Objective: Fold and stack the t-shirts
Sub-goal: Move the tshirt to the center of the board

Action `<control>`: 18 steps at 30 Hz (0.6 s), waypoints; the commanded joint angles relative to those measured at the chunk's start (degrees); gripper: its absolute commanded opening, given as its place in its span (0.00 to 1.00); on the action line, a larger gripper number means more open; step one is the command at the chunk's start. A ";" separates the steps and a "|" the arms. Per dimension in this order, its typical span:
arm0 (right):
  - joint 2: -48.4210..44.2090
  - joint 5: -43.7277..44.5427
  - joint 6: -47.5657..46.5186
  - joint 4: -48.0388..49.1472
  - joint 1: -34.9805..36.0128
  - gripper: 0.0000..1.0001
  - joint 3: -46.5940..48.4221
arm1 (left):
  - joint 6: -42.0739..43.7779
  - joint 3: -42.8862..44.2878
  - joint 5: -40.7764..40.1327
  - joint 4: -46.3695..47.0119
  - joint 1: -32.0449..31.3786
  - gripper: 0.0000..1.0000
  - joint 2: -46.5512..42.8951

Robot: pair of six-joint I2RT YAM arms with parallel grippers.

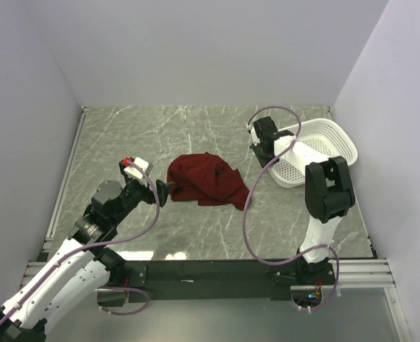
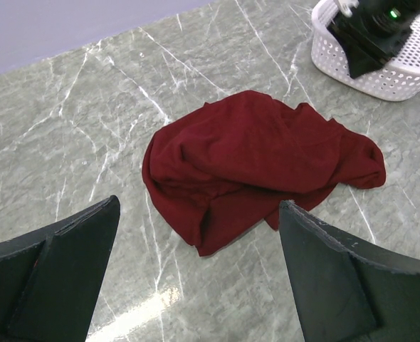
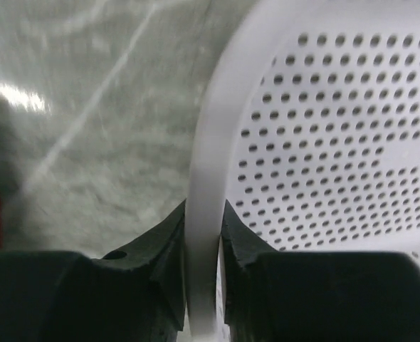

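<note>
Maroon and crumpled, the t-shirt (image 1: pixel 206 179) is seen in a heap at the middle of the table (image 1: pixel 124 135), not yet spread for folding. The left gripper (image 1: pixel 166 191) is held wide open high above the table, while the right gripper (image 3: pixel 203 231) is clamped on the rim of the basket (image 1: pixel 331 139), apparently to shift it.

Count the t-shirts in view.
1: a crumpled maroon t-shirt on the table, between the left gripper and the white basket. Its folds could hide another.
</note>
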 commanded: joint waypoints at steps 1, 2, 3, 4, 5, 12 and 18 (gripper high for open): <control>-6.59 -0.86 -11.94 -0.20 0.37 0.26 -5.63 | 1.01 1.80 0.73 1.34 -0.12 0.99 -0.47; -7.83 -0.77 -13.80 0.33 0.37 0.23 -6.86 | 0.92 1.72 0.81 1.42 -0.12 0.99 -0.56; -8.97 -0.60 -15.82 1.03 0.37 0.21 -9.22 | 0.92 1.72 0.81 1.51 -0.12 0.99 -0.56; -10.98 -0.42 -20.54 1.56 0.45 0.21 -10.38 | 0.92 1.72 1.08 1.43 -0.12 0.99 -0.47; -11.96 1.06 -22.94 2.52 0.46 0.19 -12.91 | 1.01 1.72 1.08 1.43 -0.12 0.99 -0.39; -18.03 4.33 -43.08 7.63 -5.42 0.30 -21.82 | 1.01 1.72 1.25 1.51 -0.12 0.99 -0.12; -18.39 0.29 -45.20 6.40 -16.06 0.42 -18.04 | 1.18 1.63 1.25 1.69 -0.12 0.99 0.05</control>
